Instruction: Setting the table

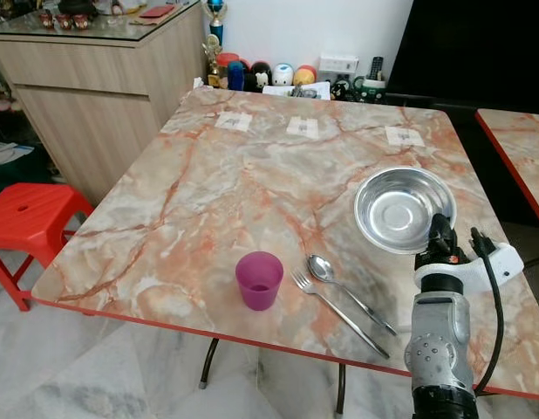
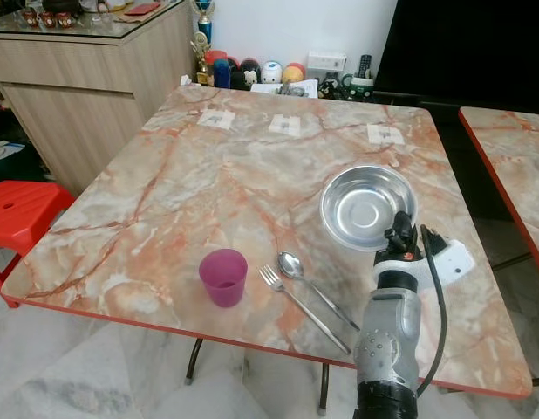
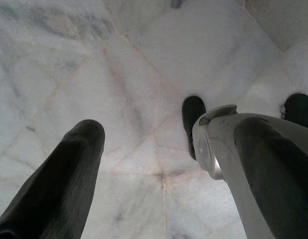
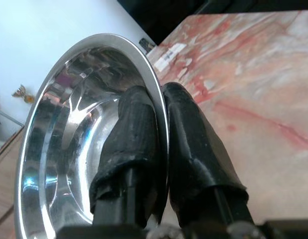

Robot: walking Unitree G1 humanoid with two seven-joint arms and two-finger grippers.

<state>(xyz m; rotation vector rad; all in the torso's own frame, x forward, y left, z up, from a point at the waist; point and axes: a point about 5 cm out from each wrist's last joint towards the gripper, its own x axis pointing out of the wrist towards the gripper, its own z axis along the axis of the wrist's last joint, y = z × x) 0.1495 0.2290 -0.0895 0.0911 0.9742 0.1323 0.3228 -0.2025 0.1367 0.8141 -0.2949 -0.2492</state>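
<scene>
right gripper [image 1: 440,229] at the near right of the marbled surface [image 1: 217,201], fingers [image 4: 139,134] clamped on the near rim of the steel bowl [image 1: 400,208]: round, shiny, upright, mouth up. fork [image 1: 337,312] and spoon [image 1: 348,292] lie side by side, heads pointing far-left, beside the purple cup [image 1: 259,279]. left gripper [image 3: 149,149] hangs over the floor [image 3: 119,74], fingers apart.

No text, label, brand or number can be read anywhere. 3 small pale paper squares [image 1: 302,127] lie along the far edge of the marbled surface [image 1: 208,201] — each carries faint dark marks, too small and blurred to make out as words or figures.
</scene>
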